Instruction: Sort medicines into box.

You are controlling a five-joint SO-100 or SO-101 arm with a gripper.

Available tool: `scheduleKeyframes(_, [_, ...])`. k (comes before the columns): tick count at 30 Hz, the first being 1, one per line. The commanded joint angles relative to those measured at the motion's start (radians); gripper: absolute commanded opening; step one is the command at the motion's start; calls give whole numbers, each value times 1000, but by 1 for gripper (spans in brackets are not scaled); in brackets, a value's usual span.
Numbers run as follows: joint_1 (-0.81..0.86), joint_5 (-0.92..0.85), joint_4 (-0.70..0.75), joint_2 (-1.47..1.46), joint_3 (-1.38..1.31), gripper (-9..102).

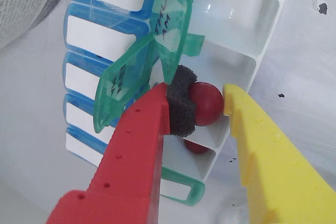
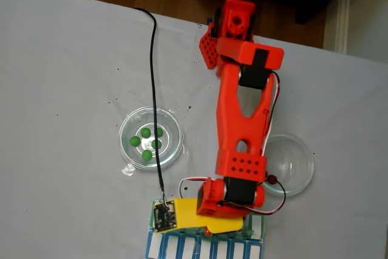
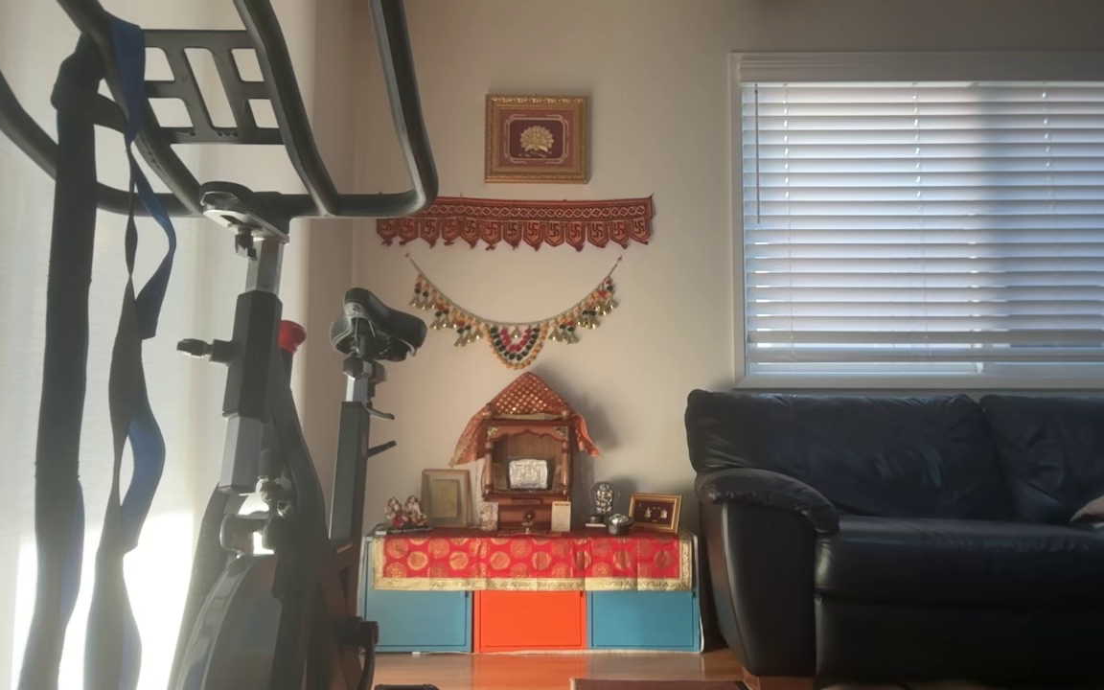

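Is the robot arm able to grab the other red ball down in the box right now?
Probably not yet. Its fingers already hold a red ball, and the other red ball lies low in a narrow compartment of the box, under them.

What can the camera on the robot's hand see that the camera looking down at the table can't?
The wrist view alone shows a dark red ball between the red, foam-padded finger and the yellow finger of the gripper, over an open white compartment, with another red ball lying below. The fixed view alone shows five green balls in a clear dish and a second clear dish. Both show the gripper and the blue-lidded row.
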Motion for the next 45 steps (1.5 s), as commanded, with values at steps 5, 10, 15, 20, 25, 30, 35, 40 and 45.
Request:
scheduleKeyframes(5, [-20, 2, -44, 67, 12, 12])
scheduleKeyframes(10, [-12, -20, 3, 52, -29, 21])
scheduleKeyframes(15, [-11, -31, 29, 46, -43, 24])
scheduleKeyframes(20, [-9, -34, 67, 44, -61, 26])
scheduleKeyframes(25, [-12, -51, 81, 60, -46, 27])
scheduleKeyframes(30, [-6, -52, 78, 63, -57, 28])
scheduleKeyframes(35, [-5, -49, 80, 58, -67, 30])
scheduleKeyframes(40, [-8, -51, 28, 60, -35, 30])
scheduleKeyframes(45, [-14, -74, -20, 48, -2, 28])
